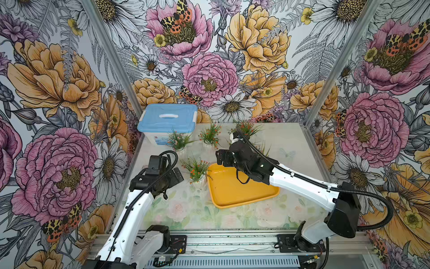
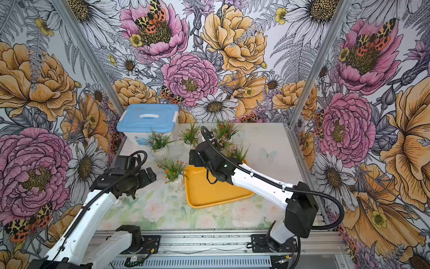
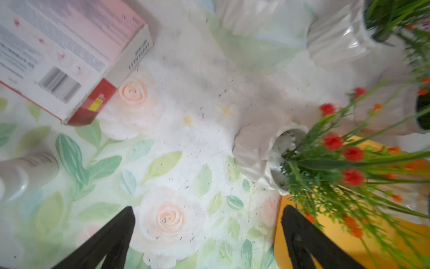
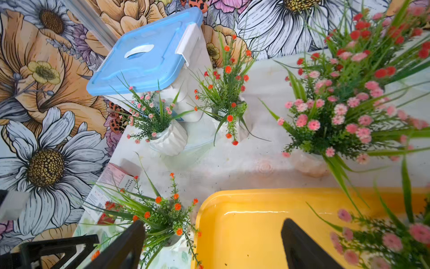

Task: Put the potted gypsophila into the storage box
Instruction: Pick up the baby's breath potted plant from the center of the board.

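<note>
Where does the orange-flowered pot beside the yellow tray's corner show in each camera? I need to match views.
Top view: orange-flowered pot mid-table, just left of the yellow tray.
Top view: the pot likewise left of the tray.
Left wrist: close up, the pot beside the tray's corner.
Right wrist: the pot between the tray and the pink carton.
Shared landmark: the yellow tray.

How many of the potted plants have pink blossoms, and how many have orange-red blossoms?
Pots with pink blossoms: 3
Pots with orange-red blossoms: 3
Total: 6
</note>
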Robot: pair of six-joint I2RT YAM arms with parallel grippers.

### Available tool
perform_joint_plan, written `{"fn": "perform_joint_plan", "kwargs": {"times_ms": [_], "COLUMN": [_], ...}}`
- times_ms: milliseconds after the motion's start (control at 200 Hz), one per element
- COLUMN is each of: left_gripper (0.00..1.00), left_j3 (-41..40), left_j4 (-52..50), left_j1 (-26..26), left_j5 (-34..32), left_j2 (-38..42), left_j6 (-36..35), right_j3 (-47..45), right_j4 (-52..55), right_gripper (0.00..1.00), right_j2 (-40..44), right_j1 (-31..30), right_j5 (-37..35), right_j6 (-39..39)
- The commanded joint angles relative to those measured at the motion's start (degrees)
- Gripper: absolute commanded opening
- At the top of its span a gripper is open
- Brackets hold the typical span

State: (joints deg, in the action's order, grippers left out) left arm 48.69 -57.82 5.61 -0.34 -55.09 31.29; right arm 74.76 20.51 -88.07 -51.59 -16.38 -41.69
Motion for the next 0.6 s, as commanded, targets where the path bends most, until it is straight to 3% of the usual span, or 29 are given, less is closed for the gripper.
{"fn": "perform_joint_plan", "kwargs": {"times_ms": [0,245,480,595], "left_gripper": [0.99,0.94,0.89,0.81], "left_j3": [1.19,0.08,2.06,3.98], "left_j4": [-0.27,5.11,8.8,9.19], "left_j1": [0.02,1.45,4.96,7.01], "left_j5": [1.25,6.85,6.79,5.5], "left_j2": [-2.34,-10.54,-15.44,-19.36], "left_j6": [0.78,0.57,1.34,0.72], "right_j3": [1.4,0.84,-1.84,-2.79], "right_j4": [-0.38,-0.45,-0.44,-0.45], "right_gripper": [0.95,0.95,0.94,0.94], "right_j2": [-0.25,0.65,1.84,2.67], "right_j1": [-0.79,-0.76,-0.57,-0.63], "right_j5": [-1.59,-3.98,-4.61,-4.9], "right_j6": [2.02,3.72,1.95,1.67]}}
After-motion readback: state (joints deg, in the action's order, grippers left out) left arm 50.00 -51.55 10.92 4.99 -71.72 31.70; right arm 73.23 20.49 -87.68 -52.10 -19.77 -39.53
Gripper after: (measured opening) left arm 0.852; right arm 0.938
